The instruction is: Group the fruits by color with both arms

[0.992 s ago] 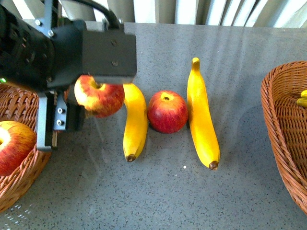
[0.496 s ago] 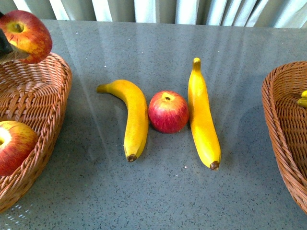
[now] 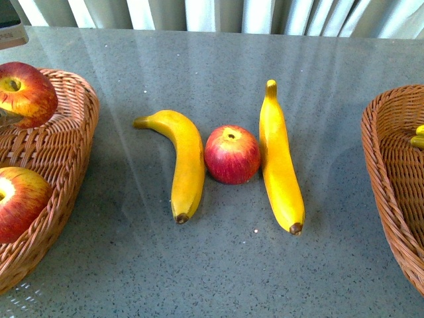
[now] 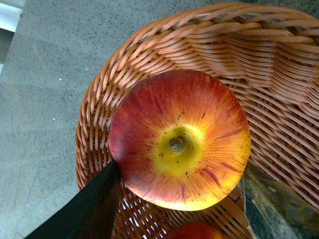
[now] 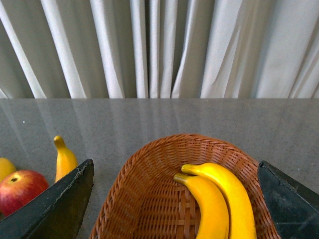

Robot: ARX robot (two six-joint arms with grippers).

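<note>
My left gripper (image 4: 179, 201) is shut on a red apple (image 4: 179, 139), its dark fingers (image 4: 84, 209) against the apple's two sides. In the front view this held red apple (image 3: 26, 93) hangs at the far end of the left wicker basket (image 3: 76, 132). A second apple (image 3: 20, 202) lies in that basket. On the table a third apple (image 3: 232, 154) sits between two yellow bananas (image 3: 185, 159) (image 3: 279, 159). My right gripper (image 5: 174, 209) is open and empty above the right basket (image 5: 144, 189), which holds two bananas (image 5: 212, 209) (image 5: 234, 191).
The grey table top (image 3: 218, 265) runs from basket to basket. The right basket (image 3: 391, 172) stands at the right edge of the front view, with yellow banana tips (image 3: 418, 136) showing inside. White curtains (image 5: 159, 45) hang behind the table's far edge.
My left gripper carried the red apple from above the left banana leftward, out over the left basket, then lower into it. The fruits on the table have not moved.
</note>
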